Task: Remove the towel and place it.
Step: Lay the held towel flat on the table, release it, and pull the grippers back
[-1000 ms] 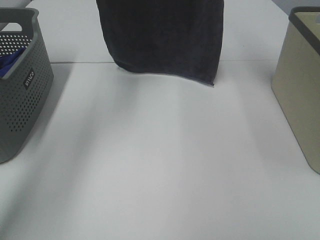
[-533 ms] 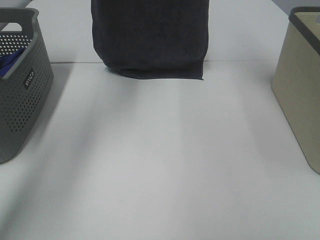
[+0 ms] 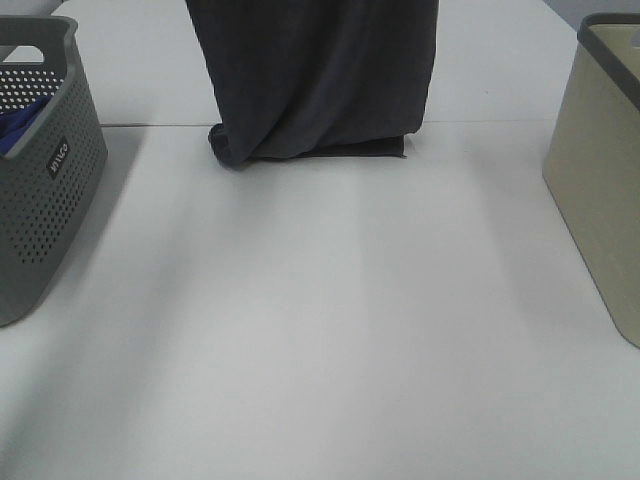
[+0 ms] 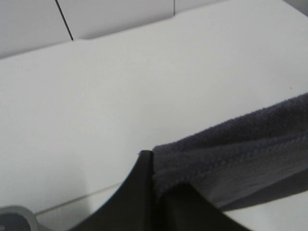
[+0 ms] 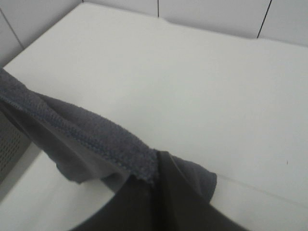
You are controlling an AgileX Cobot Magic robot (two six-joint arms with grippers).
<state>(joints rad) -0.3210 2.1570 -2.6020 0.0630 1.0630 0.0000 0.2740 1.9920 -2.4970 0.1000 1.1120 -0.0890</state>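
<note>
The dark charcoal towel point(image 3: 315, 75) hangs down from above the top of the exterior view, and its lower edge rests bunched on the white table point(image 3: 320, 330) at the far middle. Neither gripper shows in that view. In the left wrist view my left gripper point(image 4: 153, 166) is shut on the towel's hem point(image 4: 231, 149). In the right wrist view my right gripper point(image 5: 156, 166) is shut on another stretch of the towel's stitched edge point(image 5: 82, 132). The towel spans between the two grips, held high over the table.
A grey perforated basket point(image 3: 40, 170) with blue cloth point(image 3: 15, 125) inside stands at the left edge. A beige bin point(image 3: 600, 190) with a dark rim stands at the right edge. White tabletop lies between them.
The hanging towel has come down: its lower edge, which was swinging just above the table, now touches it and folds over at the left corner.
</note>
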